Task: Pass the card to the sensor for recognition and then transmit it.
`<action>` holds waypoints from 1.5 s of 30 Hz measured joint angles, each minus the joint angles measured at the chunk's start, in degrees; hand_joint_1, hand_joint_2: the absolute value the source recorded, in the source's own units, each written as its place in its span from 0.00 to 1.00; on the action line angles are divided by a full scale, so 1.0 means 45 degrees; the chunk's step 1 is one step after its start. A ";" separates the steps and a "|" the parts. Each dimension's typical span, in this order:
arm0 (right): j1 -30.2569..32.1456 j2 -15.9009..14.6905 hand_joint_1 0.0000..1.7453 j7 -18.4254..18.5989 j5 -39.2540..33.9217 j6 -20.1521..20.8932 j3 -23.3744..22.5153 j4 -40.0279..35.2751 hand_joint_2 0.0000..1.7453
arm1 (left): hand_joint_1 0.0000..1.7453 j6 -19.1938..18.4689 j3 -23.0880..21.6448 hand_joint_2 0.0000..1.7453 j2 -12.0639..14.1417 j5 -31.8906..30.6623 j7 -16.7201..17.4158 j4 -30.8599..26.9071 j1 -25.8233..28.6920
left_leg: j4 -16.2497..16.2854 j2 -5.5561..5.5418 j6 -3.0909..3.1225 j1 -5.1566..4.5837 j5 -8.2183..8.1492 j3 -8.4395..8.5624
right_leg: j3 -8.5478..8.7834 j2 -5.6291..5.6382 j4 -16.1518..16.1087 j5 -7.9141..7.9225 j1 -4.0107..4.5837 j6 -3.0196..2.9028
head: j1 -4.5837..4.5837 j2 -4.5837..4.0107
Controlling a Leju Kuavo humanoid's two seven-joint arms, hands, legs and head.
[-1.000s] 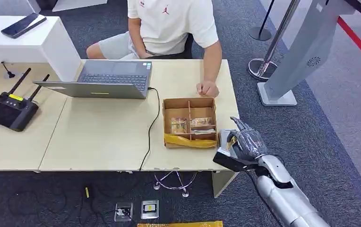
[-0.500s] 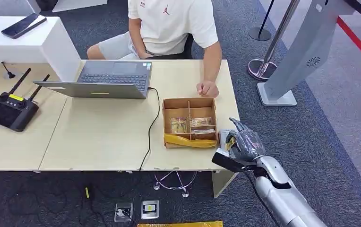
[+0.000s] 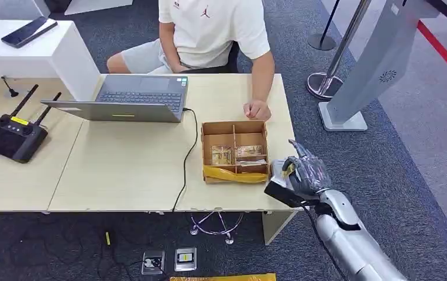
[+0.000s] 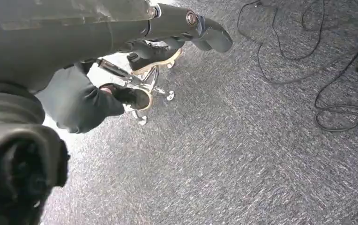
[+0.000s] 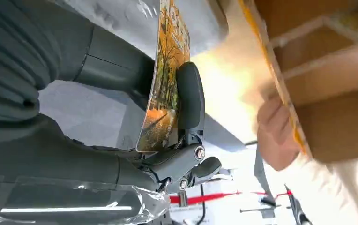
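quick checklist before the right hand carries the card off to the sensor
1. Card held: ok. The right hand pinches the card between thumb and a dark finger.
2. Card out of the cardboard box: ok. The hand sits beside the box, at the table's corner.
3. Person's hand out of the way: ok. It rests on the table beyond the box, apart from the robot's hand.
4. Path toward the grey kiosk stand: ok. Which part is the sensor is not visible.
5. Left hand free: ok. It hangs over the carpet holding nothing.
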 joint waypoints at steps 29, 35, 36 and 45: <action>-0.6104 0.2074 1.00 -0.1651 0.1394 -0.0738 -0.0262 0.2672 1.00 | 0.00 -0.0607 -0.0044 0.00 -0.0078 -0.0403 0.0010 -0.0010 -0.0622 | 0.0001 -0.0010 -0.0001 0.0002 0.0019 -0.0005 | -0.0003 -0.0010 0.0012 0.0004 0.0003 -0.0001 | 0.0000 0.0000; -0.6603 0.2613 0.95 -0.1710 0.1428 -0.0743 -0.0165 0.4026 1.00 | 0.00 -0.0729 -0.0146 0.00 -0.0170 -0.0403 0.0044 -0.0010 -0.0766 | 0.0001 -0.0013 -0.0001 0.0002 0.0019 -0.0007 | -0.0006 -0.0012 0.0012 0.0003 0.0002 -0.0001 | 0.0000 0.0000; -0.6614 0.2661 0.24 -0.1710 0.1442 -0.0748 -0.0160 0.4152 1.00 | 0.00 -0.0748 -0.0151 0.00 -0.0175 -0.0403 0.0044 -0.0010 -0.0777 | 0.0002 -0.0013 -0.0001 0.0002 0.0019 -0.0007 | -0.0005 -0.0014 0.0012 0.0003 0.0002 -0.0001 | 0.0000 0.0000; -0.6608 0.2773 0.00 -0.1661 0.1608 -0.0826 -0.0039 0.4770 1.00 | 0.00 -0.0671 -0.0151 0.00 -0.0209 -0.0210 0.0044 -0.0010 -0.0724 | 0.0002 -0.0014 -0.0001 0.0000 0.0018 -0.0008 | -0.0007 -0.0012 0.0011 0.0003 0.0001 -0.0001 | 0.0000 0.0000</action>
